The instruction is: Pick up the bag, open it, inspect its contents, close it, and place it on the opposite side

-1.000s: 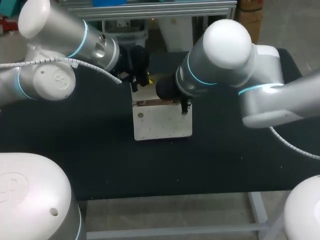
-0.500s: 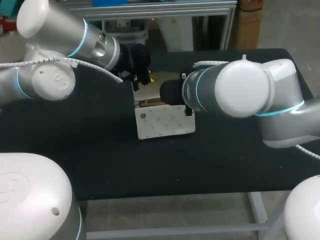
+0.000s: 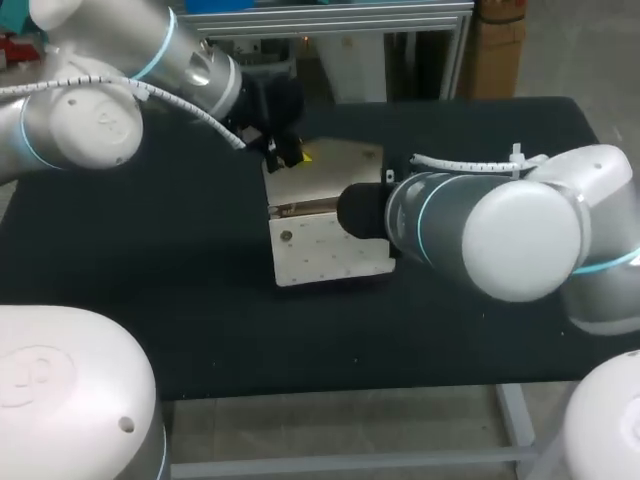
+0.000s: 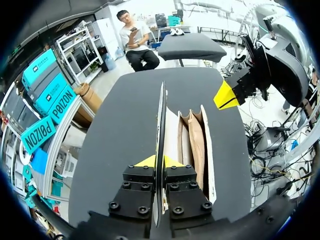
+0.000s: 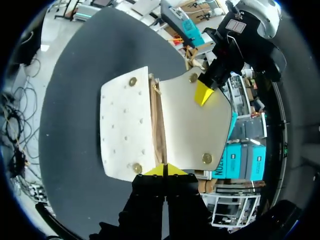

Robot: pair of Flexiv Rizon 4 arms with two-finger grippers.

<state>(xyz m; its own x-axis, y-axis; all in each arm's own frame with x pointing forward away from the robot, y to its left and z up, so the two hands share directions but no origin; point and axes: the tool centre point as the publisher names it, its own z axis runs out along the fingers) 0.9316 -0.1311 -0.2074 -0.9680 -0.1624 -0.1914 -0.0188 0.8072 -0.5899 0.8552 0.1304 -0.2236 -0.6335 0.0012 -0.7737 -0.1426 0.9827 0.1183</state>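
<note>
A white studded bag [image 3: 325, 250] is held up above mid-table with its flap [image 3: 335, 172] lifted open. My left gripper [image 4: 159, 162] is shut on the flap's edge, the thin white sheet standing upright between its fingers; the head view places it at the flap's far left corner [image 3: 287, 152]. Tan inner compartments [image 4: 195, 142] show beside the flap. My right gripper [image 5: 165, 170] is shut, its tips against the bag's side edge by the tan opening [image 5: 159, 125]; whether it pinches the edge is unclear. In the head view my right arm [image 3: 480, 235] hides that gripper.
The black table top [image 3: 150, 300] spreads wide to the left, right and front of the bag. My left arm [image 3: 120, 90] crosses the far left corner.
My right arm swung up towards the front right, staying at the bag's right side. The bag shifted slightly right and the flap now shows wider open. The left gripper kept hold of the flap.
</note>
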